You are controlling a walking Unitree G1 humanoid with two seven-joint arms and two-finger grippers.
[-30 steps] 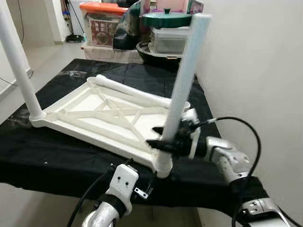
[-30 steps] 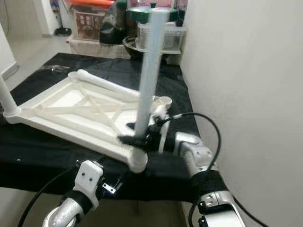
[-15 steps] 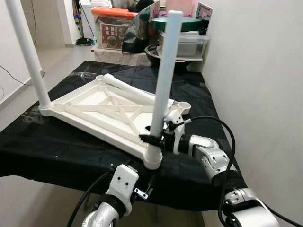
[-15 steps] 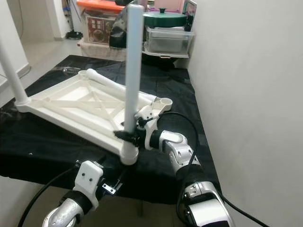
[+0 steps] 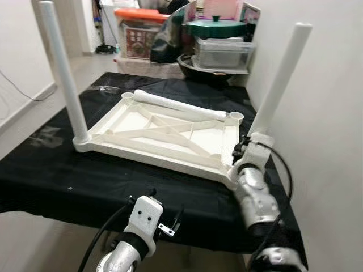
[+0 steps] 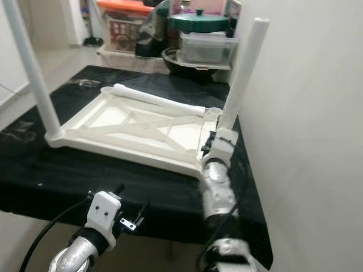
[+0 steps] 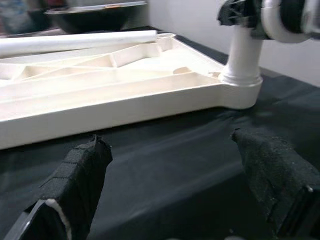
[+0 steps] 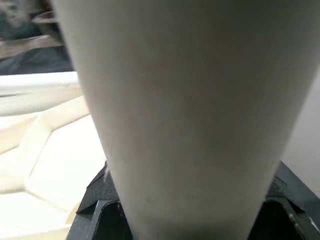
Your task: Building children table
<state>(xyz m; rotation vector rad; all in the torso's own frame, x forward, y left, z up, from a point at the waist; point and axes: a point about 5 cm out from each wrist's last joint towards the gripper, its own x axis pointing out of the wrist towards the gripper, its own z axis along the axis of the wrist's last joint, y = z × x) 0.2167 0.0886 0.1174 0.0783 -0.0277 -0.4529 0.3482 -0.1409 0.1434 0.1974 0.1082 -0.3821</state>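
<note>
Plastic is what the table and its legs are made of: a white children's table [image 5: 164,139] lies upside down on a tabletop [image 5: 51,181] draped in black cloth, its ribbed underside facing up. One leg [image 5: 63,73] stands upright in the near-left corner socket, and a second leg [image 5: 281,76] rises at a slight tilt from the near-right corner. The right hand [image 5: 245,148] is clamped on this second leg low down, just above its socket; the right wrist view shows the white tube pressed between the dark fingers [image 8: 97,197]. A third leg [image 5: 178,105] lies loose along the far edge of the inverted table, between two empty sockets. The left hand [image 7: 175,165] hovers low at the near tabletop edge with its fingers spread apart and nothing between them, facing the table's near rim. Storage boxes [image 5: 139,34] and a green-lidded pot [image 5: 215,27] sit behind. The legs look light, stiff and smooth, so they would likely slip in a loose grasp; taking hold near the base, as here, should give the best control for pressing or twisting a leg home. The frame looks rigid but light, so it may slide on the cloth when pushed.
</note>
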